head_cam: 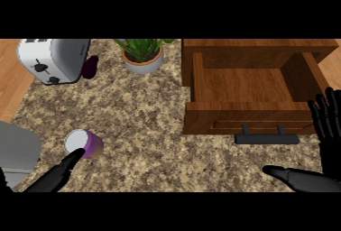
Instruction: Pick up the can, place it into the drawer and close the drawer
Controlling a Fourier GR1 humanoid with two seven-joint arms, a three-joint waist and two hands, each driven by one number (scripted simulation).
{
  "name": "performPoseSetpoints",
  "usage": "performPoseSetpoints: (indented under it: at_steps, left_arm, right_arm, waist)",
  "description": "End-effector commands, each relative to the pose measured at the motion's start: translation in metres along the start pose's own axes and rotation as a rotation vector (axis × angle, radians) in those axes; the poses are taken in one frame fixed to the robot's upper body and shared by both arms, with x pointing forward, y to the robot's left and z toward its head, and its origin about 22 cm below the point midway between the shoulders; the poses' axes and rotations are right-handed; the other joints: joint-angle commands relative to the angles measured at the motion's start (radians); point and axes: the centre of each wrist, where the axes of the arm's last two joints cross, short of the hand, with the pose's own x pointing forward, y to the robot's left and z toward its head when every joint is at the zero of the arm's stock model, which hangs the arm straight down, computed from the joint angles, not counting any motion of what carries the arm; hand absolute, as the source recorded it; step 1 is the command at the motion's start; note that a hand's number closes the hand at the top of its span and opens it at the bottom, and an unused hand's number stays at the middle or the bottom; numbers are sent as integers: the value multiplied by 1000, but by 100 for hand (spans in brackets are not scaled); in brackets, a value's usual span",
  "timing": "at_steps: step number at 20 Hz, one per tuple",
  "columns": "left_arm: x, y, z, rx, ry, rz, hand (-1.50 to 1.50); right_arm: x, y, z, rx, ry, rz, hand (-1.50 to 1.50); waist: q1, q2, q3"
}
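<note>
We see the can (84,143) as a short purple cylinder with a pale, whitish round end. It stands upright on the speckled granite counter (146,117), that pale end facing up. No label or writing can be read on it. It sits near the counter's left side, well apart from the wooden drawer (250,90), which stands pulled open with its dark handle (267,138) toward us. Our left hand (60,173) reaches in with straight fingers, one fingertip in front of the can in our view. Our right hand (324,135) rests spread, fingers up, at the right edge. A toaster (50,58) and a potted plant (142,54) stand farther back.
</note>
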Motion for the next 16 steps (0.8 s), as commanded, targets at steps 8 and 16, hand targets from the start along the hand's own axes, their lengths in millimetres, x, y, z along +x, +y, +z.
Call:
performPoseSetpoints:
  at_steps: [8, 16]
  left_arm:
    - [-43, -36, -6, 7, 78, -30, -150]
    - [-96, -40, -5, 44, 131, -72, -150]
  right_arm:
    - [8, -17, 5, -20, -19, -10, -150]
    - [7, -20, 18, -24, -17, 11, -150]
  waist:
    - [-3, 0, -1]
    - [-3, 0, -1]
